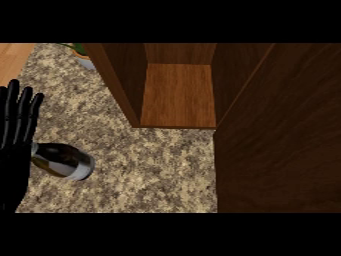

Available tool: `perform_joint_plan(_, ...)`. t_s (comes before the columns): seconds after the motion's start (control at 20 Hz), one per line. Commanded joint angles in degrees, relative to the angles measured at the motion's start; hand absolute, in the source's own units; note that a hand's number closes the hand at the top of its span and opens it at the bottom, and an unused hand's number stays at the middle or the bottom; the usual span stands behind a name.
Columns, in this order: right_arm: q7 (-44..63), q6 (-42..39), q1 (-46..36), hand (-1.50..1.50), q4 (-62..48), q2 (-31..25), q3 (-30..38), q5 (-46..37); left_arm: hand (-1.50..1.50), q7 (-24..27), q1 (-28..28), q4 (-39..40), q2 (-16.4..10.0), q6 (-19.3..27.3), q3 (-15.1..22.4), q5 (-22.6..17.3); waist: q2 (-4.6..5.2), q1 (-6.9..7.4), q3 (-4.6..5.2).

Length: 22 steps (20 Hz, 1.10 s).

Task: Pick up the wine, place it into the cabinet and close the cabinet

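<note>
The wine bottle (64,161), dark with a silvery band, stands upright on the speckled granite counter (158,170) at the lower left. My left hand (7,145) stands at the left edge, fingers straight and pointing up, and it covers the bottle's left side. The wooden cabinet (177,95) stands open at the top centre, showing a bare shelf. Its door (291,130) is swung out and fills the right side of the view. My right hand does not show.
A small potted plant (81,52) peeks out at the top, left of the cabinet's side wall. A light wooden surface (3,62) lies beyond the counter's upper-left edge.
</note>
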<state>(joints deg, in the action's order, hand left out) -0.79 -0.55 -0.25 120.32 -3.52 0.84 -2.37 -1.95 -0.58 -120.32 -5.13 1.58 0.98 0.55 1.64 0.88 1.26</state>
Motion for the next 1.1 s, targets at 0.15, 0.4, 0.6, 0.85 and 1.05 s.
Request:
perform_joint_plan(0.15, -0.7, -3.6, 7.7, -1.50, 4.5, 0.3, -3.5, 1.9, -1.50, -2.5, -1.5, -0.8, 4.9, 7.7, 0.2, 4.9, -1.78, -1.24, -1.29)
perform_joint_plan(0.4, 5.8, -12.3, 11.3, -1.50, 6.7, -3.4, -6.7, 11.3, -1.50, -6.4, -3.0, 0.0, 5.1, 15.1, -0.1, -13.2, -1.88, -1.47, -1.18)
perform_joint_plan(0.6, 12.0, -12.9, 10.2, -1.50, 11.3, -5.7, -3.3, 16.2, -1.50, -14.1, 0.4, -5.7, 5.1, 21.6, 4.9, -8.8, -1.74, -1.11, -1.29)
perform_joint_plan(0.85, 20.5, -9.3, 9.6, -1.50, 19.7, -4.3, -6.1, 16.1, -1.50, -17.3, 6.1, -3.9, 5.1, 25.0, 6.0, -5.8, -1.68, -1.16, -1.25)
perform_joint_plan(1.05, 21.6, -10.2, 9.2, -1.50, 19.7, -4.9, -4.6, 17.5, -1.50, -26.3, 10.6, -8.8, 5.1, 29.9, 8.0, 1.1, -1.68, -1.11, -1.29)
